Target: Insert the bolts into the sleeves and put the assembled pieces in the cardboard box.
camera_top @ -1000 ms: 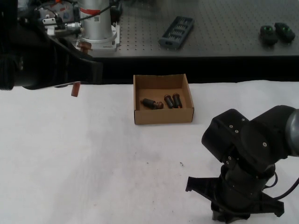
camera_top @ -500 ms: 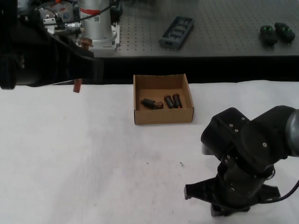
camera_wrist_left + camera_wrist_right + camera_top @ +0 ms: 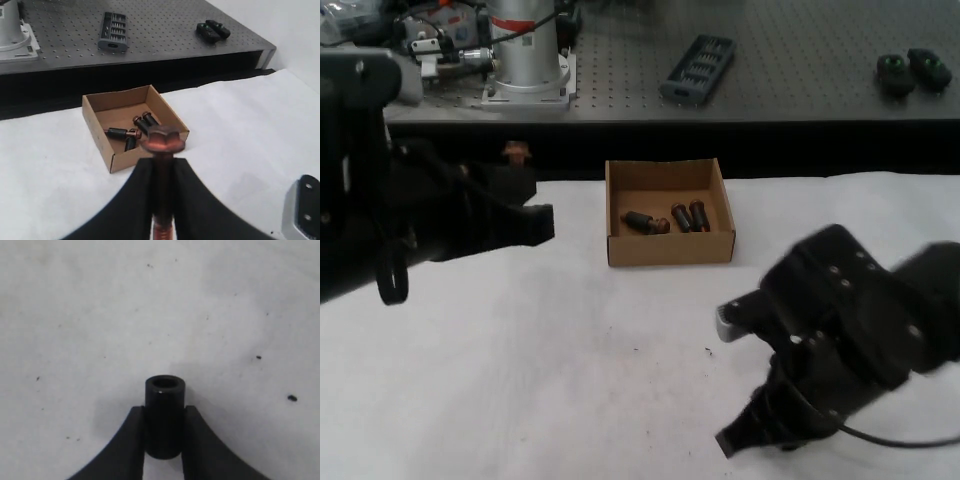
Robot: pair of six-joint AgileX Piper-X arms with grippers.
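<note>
Now: left gripper clamps bolt, head up, shank across fingers; right gripper pinches sleeve, bore outward, over white cloth; box at cloth's far edge

The desk is covered in white. At 12 o'clock behind it lies a grey plate with many small holes, carrying a silver column at 11 o'clock, a dark ribbed holder at 1 and two black pieces at 2.
</note>
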